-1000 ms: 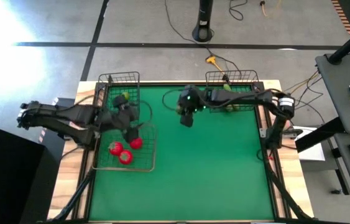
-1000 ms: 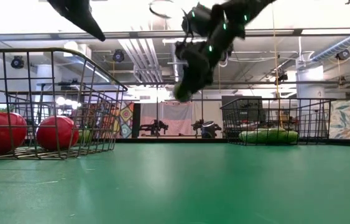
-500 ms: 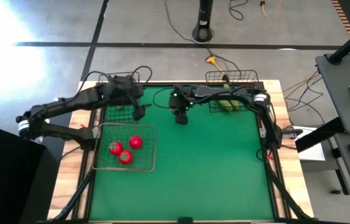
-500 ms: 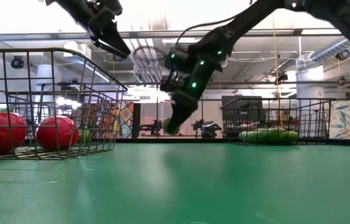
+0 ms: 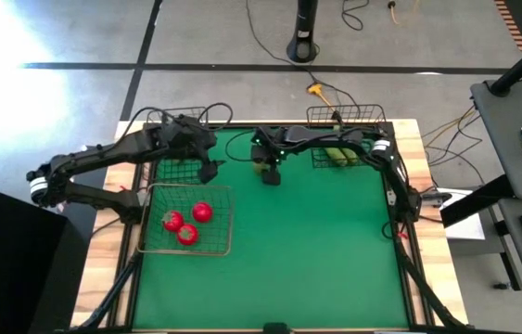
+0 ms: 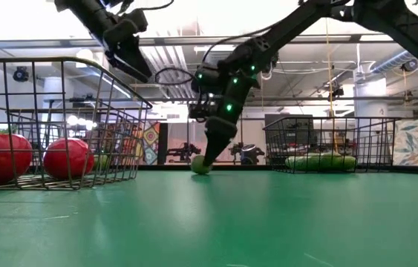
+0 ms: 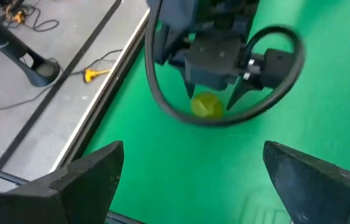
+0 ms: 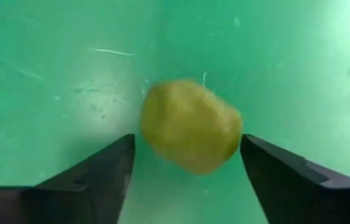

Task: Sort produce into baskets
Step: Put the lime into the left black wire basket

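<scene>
on the green bench (image 5: 316, 250), the right claw (image 8: 184, 180) straddles a yellow-green ball (image 8: 190, 134), released; the left claw (image 7: 190, 180) hovers released nearby.

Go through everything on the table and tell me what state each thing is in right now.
Right gripper: open, fingers astride the yellow-green ball on the mat.
Left gripper: open, empty, above the table.
Three red pieces: in the wide grey-wire basket.
Cucumbers: in the right dark basket.
Left dark basket: contents unclear.

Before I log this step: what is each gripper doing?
Left gripper: open, empty, raised by the far-left dark basket.
Right gripper: open, fingers straddling the yellow-green piece on the mat, not gripping it.
</scene>
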Motion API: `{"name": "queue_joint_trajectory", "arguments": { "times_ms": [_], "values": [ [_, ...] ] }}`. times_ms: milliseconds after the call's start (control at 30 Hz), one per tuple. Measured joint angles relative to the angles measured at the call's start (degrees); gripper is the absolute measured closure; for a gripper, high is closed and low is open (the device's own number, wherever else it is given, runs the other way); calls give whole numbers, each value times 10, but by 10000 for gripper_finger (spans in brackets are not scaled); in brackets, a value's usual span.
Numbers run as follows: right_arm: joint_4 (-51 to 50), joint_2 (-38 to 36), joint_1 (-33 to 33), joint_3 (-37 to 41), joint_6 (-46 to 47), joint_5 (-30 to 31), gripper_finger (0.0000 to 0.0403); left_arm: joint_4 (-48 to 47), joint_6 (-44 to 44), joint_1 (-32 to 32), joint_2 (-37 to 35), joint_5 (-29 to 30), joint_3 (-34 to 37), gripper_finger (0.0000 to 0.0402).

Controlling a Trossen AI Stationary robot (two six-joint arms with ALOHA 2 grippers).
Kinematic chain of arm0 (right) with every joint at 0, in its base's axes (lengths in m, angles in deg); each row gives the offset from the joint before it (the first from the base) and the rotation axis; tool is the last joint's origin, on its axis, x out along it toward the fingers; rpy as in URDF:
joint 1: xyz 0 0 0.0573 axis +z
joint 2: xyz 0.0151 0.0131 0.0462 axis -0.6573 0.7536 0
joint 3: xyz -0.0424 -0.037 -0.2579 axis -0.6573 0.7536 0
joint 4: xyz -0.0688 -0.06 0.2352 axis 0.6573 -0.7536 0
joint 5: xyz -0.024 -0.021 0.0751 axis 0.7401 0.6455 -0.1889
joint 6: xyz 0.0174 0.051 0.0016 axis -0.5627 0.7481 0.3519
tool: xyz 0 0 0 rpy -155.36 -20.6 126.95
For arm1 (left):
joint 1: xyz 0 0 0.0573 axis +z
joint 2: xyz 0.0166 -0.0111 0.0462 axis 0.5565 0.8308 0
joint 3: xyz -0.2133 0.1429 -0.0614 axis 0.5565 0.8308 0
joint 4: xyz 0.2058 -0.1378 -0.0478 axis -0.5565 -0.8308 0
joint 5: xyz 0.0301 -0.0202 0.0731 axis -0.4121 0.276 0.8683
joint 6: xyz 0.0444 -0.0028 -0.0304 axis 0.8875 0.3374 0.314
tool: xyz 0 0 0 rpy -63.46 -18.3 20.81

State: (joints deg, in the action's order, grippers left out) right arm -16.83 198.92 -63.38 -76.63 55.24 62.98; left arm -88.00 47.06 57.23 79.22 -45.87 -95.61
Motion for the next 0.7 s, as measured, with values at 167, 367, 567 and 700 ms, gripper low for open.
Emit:
{"name": "queue_joint_trajectory", "arguments": {
  "times_ms": [167, 367, 567, 700],
  "values": [
    [-71, -54, 1, 0, 8, 2, 66, 9, -9, 0, 16, 0, 0, 35],
    [-166, -175, 25, 18, 56, 95, 50, 51, 6, 10, 101, -46, -19, 35],
    [-163, -326, 82, 92, 133, 116, 56, 68, 30, 36, 221, -60, -88, 35],
    [-127, -414, 130, 163, 180, 120, 63, 57, 45, 51, 284, -59, -130, 35]
  ]
}}
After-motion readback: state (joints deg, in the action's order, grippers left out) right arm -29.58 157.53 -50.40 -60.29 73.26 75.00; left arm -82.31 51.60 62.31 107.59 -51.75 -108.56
